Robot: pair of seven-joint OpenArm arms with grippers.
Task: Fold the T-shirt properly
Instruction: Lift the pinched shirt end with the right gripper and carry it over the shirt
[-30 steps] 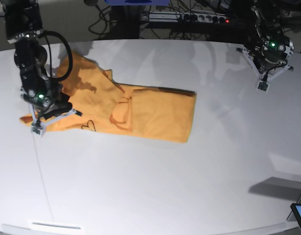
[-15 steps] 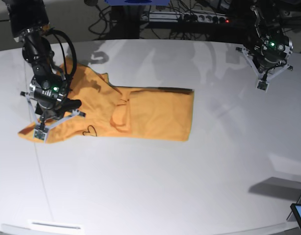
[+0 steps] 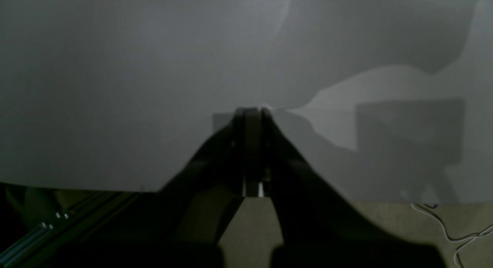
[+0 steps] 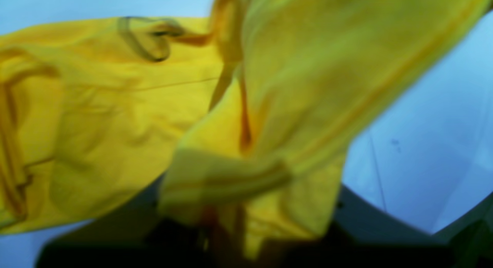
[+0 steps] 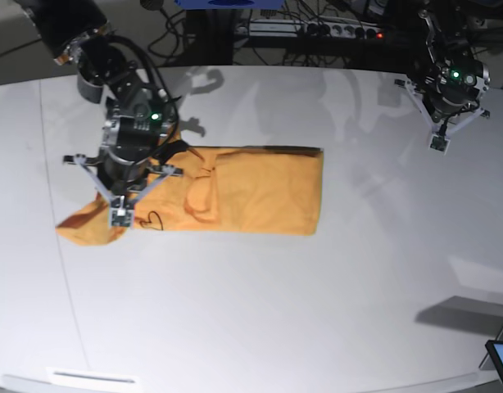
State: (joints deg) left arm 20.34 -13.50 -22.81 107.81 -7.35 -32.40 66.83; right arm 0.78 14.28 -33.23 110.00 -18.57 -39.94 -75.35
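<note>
Black arms (image 5: 112, 78); green lights

1. A wide white table (image 5: 276, 311) with a curved edge filled the view.
2. Behind it, a power strip (image 5: 333, 30) and tangled cables (image 5: 284, 45) lay on the dark floor (image 5: 14, 41).
3. Soft shadows crossed the tabletop.

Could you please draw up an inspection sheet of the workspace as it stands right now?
Surface: white rounded table, bare apart from the shirt.
Job's things: orange-yellow short-sleeved cloth T-shirt, partly folded into a long band; one end lifted.
Clutter: nothing seen on the table.
Grippers: right gripper shut on the T-shirt's raised end, cloth bunched before its camera; left gripper shut, holding nothing, hovering near the table's far edge.
Cables: black cable loop on the right arm; tangled leads and a power strip behind the table.
Surroundings: corner of a screen beside the table.
</note>
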